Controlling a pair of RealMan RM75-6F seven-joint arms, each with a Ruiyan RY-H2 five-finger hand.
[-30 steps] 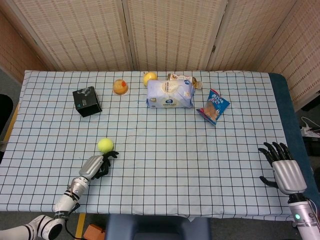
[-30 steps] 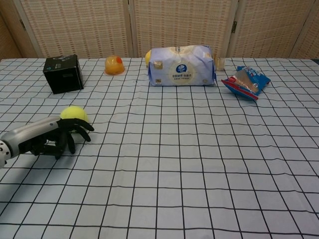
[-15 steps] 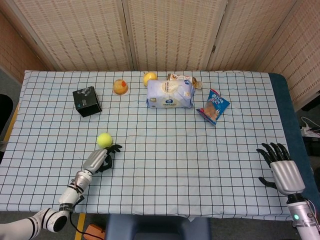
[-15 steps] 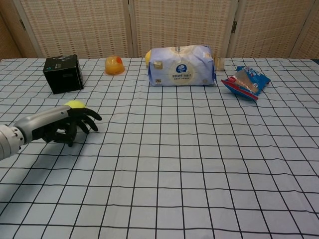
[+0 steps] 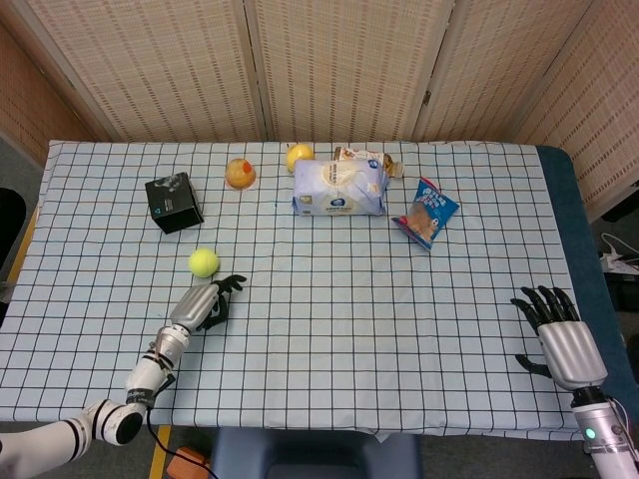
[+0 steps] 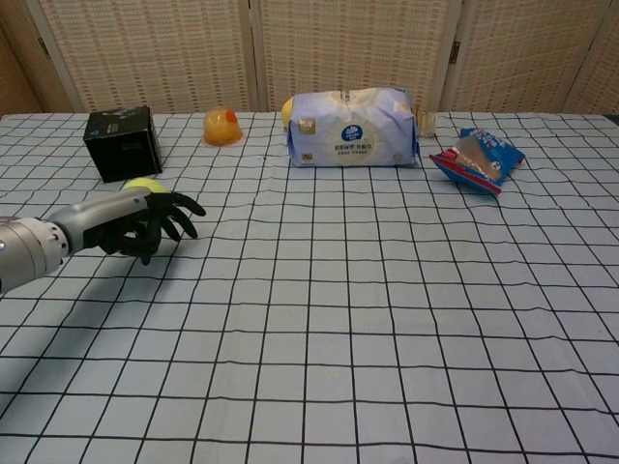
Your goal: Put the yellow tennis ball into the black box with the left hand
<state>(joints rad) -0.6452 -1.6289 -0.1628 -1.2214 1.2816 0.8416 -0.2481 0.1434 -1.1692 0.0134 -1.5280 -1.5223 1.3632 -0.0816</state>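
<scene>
Yellow tennis ball [image 5: 204, 262] lies free on the checked cloth, between black box [image 5: 173, 203] and left hand [image 5: 206, 304] (fingers spread, empty). Right hand [image 5: 559, 330] is splayed too. Chest view: ball [image 6: 144, 185] shows just behind the left hand [image 6: 135, 221].

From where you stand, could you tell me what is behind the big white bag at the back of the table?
Behind the white bag, a yellow round thing shows at one end and a small tan packet at the other. The bag hides their inner sides in the chest view.
</scene>
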